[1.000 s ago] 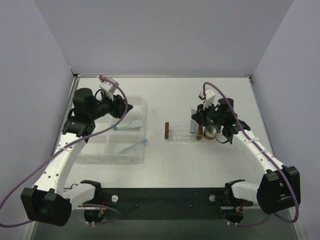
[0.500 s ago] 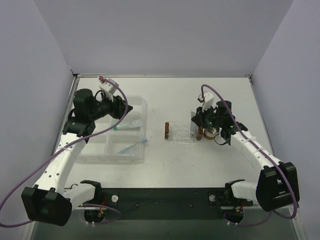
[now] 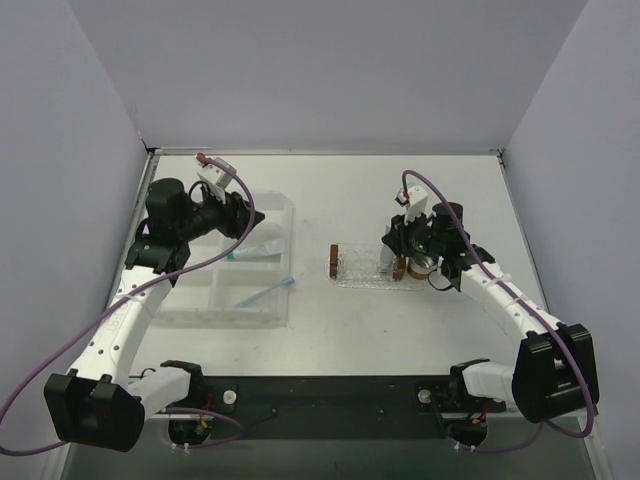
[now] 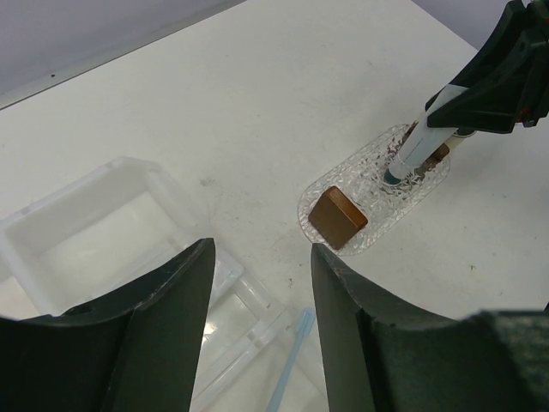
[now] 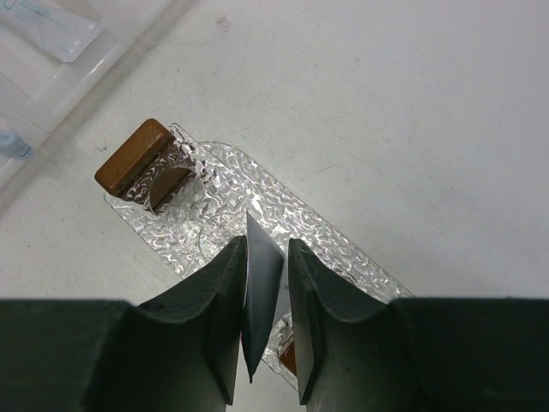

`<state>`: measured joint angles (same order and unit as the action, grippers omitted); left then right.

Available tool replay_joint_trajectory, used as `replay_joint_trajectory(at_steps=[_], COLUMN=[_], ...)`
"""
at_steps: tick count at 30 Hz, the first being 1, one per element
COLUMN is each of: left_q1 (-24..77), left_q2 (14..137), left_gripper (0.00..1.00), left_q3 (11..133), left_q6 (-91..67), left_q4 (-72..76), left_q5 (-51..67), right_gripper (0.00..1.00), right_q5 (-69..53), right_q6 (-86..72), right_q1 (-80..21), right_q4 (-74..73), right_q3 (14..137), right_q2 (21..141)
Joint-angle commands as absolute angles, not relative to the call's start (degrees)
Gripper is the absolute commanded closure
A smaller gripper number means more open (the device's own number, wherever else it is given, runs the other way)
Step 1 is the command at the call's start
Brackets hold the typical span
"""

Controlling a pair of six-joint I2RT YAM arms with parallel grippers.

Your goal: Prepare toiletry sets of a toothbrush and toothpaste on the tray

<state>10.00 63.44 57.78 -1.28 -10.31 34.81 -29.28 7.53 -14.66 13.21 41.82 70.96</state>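
The clear bumpy tray [image 3: 362,270] [image 5: 214,215] [image 4: 407,197] lies mid-table with a brown block [image 3: 334,261] [image 4: 338,217] at its left end. A grey-white toothpaste [image 4: 425,137] [image 5: 262,283] stands tilted, cap down on the tray's right part. My right gripper [image 3: 393,250] [image 5: 268,249] is around its crimped end, slightly open; the tube rests against the left finger with a thin gap to the right one. The light-blue toothbrush [image 3: 265,294] [image 4: 287,378] lies in the clear box [image 3: 225,300]. A second toothpaste [image 3: 258,251] lies there too. My left gripper [image 3: 252,215] [image 4: 262,249] hovers open and empty above the box.
A round beige jar with a metal cup [image 3: 423,264] stands just right of the tray, under the right wrist. The clear box has several compartments [image 4: 103,232]. Side walls close in the table left and right.
The right gripper barely moved over the tray, and its jaws have now parted a little around the tube. The left arm has not moved.
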Motion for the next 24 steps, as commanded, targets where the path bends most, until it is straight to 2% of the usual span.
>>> replay_joint_trajectory(at_steps=[1, 14, 21, 24], left_q1=[9.67, 9.32, 9.32, 9.23], left_q2=[63.28, 63.37, 63.28, 63.54], left_gripper=[0.41, 0.41, 0.41, 0.41], left_q3=[57.83, 57.66, 57.92, 57.92], left_q6=[-1.41, -0.88, -0.62, -0.35], left_q4=[-7.91, -8.35, -8.61, -8.96], left_q5=[36.39, 36.48, 36.56, 36.39], right_gripper=[0.77, 0.73, 0.64, 0.64], right_q5=[-29.88, -29.88, -29.44, -29.36], right_q6=[8.09, 8.53, 9.14, 9.58], right_q1=[-14.5, -14.5, -14.68, -14.85], right_q4=[16.35, 14.24, 12.48, 11.6], right_q3=[42.19, 43.85, 45.17, 45.79], right_q2=[70.14, 67.33, 66.36, 65.92])
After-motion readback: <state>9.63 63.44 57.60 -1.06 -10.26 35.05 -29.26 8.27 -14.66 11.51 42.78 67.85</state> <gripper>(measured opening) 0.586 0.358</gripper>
